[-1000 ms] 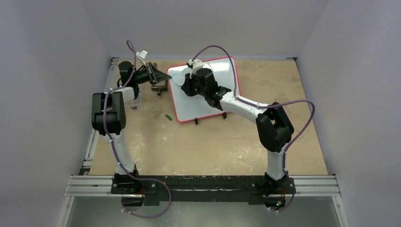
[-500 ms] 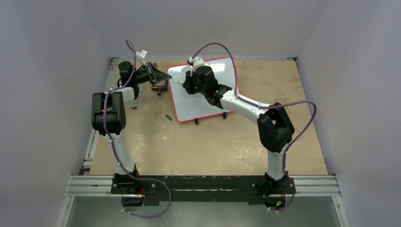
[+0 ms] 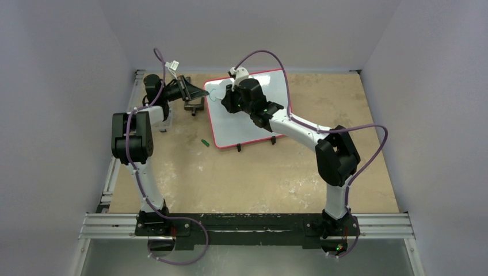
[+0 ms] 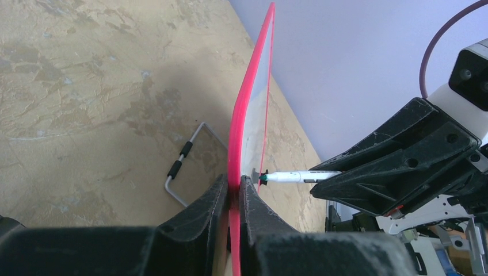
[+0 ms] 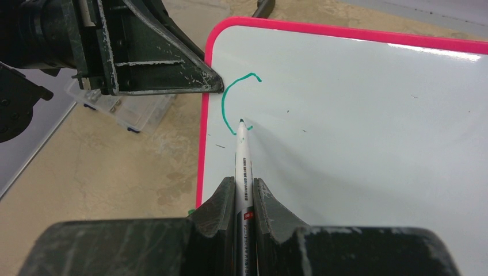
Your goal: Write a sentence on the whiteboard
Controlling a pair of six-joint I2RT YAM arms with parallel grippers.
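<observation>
The whiteboard [image 3: 276,86], white with a red frame, stands tilted at the back of the table. My left gripper [image 4: 233,181] is shut on its left edge [image 4: 248,109], near the top corner. My right gripper [image 5: 238,184] is shut on a white marker [image 5: 242,155]. The marker's green tip touches the board just right of the left gripper [image 5: 195,80]. Of the sentence, only one curved green stroke [image 5: 226,99], shaped like a C, shows on the board [image 5: 357,115]. From above, that stroke [image 3: 212,95] lies by the board's top left corner, left of the right gripper's wrist [image 3: 244,95].
A small green cap [image 3: 204,142] lies on the table left of the board's lower corner. A bent wire stand [image 4: 184,167] rests behind the board. A clear plastic box [image 5: 132,112] sits at the far left by the left arm.
The right gripper and marker have shifted a little toward the board's top. The green curve now shows beside them. The left gripper has kept its hold on the edge.
</observation>
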